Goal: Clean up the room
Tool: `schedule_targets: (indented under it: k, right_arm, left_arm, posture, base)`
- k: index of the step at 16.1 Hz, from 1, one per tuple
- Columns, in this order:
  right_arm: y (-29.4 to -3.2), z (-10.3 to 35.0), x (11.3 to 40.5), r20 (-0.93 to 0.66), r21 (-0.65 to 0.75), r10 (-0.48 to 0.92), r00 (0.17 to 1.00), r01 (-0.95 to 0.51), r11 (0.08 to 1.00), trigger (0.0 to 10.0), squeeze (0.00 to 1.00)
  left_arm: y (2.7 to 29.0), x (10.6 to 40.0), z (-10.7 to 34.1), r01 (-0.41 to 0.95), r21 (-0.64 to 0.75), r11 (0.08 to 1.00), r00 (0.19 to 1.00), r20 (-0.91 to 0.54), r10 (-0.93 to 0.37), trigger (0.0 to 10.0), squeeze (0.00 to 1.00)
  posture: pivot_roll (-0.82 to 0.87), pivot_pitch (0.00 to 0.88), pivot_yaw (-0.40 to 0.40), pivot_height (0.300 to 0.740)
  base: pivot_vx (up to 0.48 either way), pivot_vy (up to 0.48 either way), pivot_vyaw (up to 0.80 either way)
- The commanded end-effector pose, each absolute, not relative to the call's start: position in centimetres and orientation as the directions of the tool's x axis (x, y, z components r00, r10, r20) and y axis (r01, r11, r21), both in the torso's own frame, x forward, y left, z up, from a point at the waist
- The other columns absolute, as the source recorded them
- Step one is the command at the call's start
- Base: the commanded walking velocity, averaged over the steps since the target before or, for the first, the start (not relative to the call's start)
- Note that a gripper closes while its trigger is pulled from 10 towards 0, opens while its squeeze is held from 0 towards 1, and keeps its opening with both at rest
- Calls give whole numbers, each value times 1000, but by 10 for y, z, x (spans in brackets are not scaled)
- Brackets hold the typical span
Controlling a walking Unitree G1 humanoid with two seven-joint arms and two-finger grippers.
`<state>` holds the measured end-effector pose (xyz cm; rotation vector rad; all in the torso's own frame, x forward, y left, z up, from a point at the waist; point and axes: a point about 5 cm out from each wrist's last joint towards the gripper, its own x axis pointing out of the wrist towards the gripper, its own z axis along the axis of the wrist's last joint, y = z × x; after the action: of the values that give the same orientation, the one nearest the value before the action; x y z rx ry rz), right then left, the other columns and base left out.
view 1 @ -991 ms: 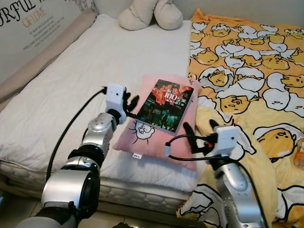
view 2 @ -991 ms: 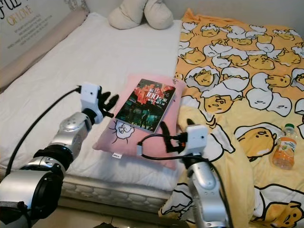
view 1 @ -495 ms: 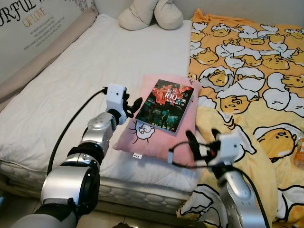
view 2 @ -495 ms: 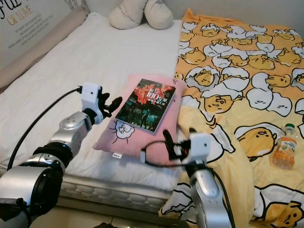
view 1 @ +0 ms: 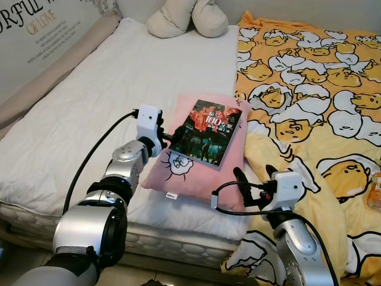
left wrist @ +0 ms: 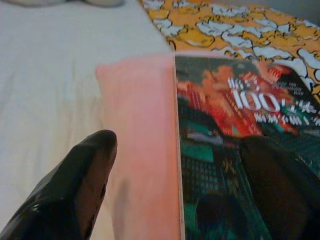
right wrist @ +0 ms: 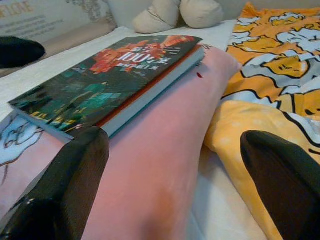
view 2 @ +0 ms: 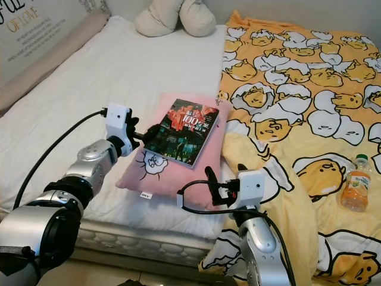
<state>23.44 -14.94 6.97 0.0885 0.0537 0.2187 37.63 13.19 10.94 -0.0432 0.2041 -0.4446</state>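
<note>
Right now your landmark is the pink pillow, lying on the white mattress with its right edge against the yellow blanket. The book lies flat on the pillow's upper half, cover up.

Your left gripper is at the pillow's left side, fingers apart, straddling the book's near-left edge: in the left wrist view one finger is over the pillow fabric and the other sits over the cover. Your right gripper hovers off the pillow's near-right corner, fingers spread wide and holding nothing.

The step in hand looks like lifting the book off the pillow. To do it well, slide the lower left finger under the book's edge rather than pressing into the soft pillow, which will give and tilt the book away. Close on the spine side, not on loose pages. Bring the right gripper in against the opposite edge to stop the book sliding towards the blanket. An orange juice bottle lies well to the pillow's right, on the blanket, for later.
</note>
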Motion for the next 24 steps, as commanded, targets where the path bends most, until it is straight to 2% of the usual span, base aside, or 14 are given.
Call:
schedule_targets:
  k: [1, 7, 10, 11, 13, 15, 18, 22, 23, 24]
  right_arm:
    - [-146, 72, 233, -45, 79, 243, 969, -240, 968, 10000, 0]
    - [-149, 73, 229, -52, 71, 248, 967, -244, 967, 10000, 0]
    - [-149, 72, 228, -60, 71, 251, 966, -247, 967, 10000, 0]
    - [-148, 72, 228, -64, 72, 253, 965, -248, 966, 10000, 0]
    - [-146, 71, 228, -69, 74, 257, 964, -252, 965, 10000, 0]
    - [-146, 71, 228, -73, 73, 258, 963, -252, 965, 10000, 0]
    - [-146, 69, 227, -85, 72, 257, 963, -252, 965, 10000, 0]
    - [-146, 67, 227, -99, 70, 261, 960, -255, 964, 10000, 0]
    - [-146, 66, 227, -101, 70, 261, 960, -255, 964, 10000, 0]
    - [-146, 66, 227, -104, 69, 262, 959, -256, 964, 10000, 0]
  left_arm:
    - [132, 375, 105, 416, -108, 903, 878, -211, -430, 10000, 1000]
    - [124, 373, 103, 441, -181, 879, 856, -208, -473, 10000, 1000]
    - [118, 369, 94, 442, -153, 884, 844, -263, -468, 10000, 1000]
    - [118, 368, 90, 433, -125, 893, 845, -288, -450, 10000, 0]
    - [121, 365, 82, 362, -115, 925, 868, -319, -380, 10000, 0]
    - [120, 364, 80, 359, -121, 925, 867, -325, -379, 10000, 0]
    - [111, 361, 77, 390, -193, 900, 844, -317, -433, 10000, 0]
    - [88, 349, 67, 494, -334, 803, 739, -324, -590, 10000, 0]
    - [85, 347, 65, 508, -343, 790, 722, -332, -607, 9373, 0]
    - [79, 341, 59, 540, -370, 756, 673, -350, -652, 4196, 0]
  posture:
    - [-166, 0, 71, 740]
    - [-181, 0, 64, 740]
    - [-180, 0, 62, 740]
    - [-181, 0, 63, 740]
    - [-185, 0, 70, 740]
    - [-186, 0, 71, 740]
    - [-187, 0, 73, 740]
    - [-186, 0, 74, 740]
    - [-187, 0, 75, 740]
    - [-188, 0, 76, 740]
  base:
    - [0, 0, 0]
    - [0, 0, 0]
    - [0, 0, 0]
    - [0, 0, 0]
    - [0, 0, 0]
    - [0, 0, 0]
    - [0, 0, 0]
    - [0, 0, 0]
    - [0, 0, 0]
    - [0, 0, 0]
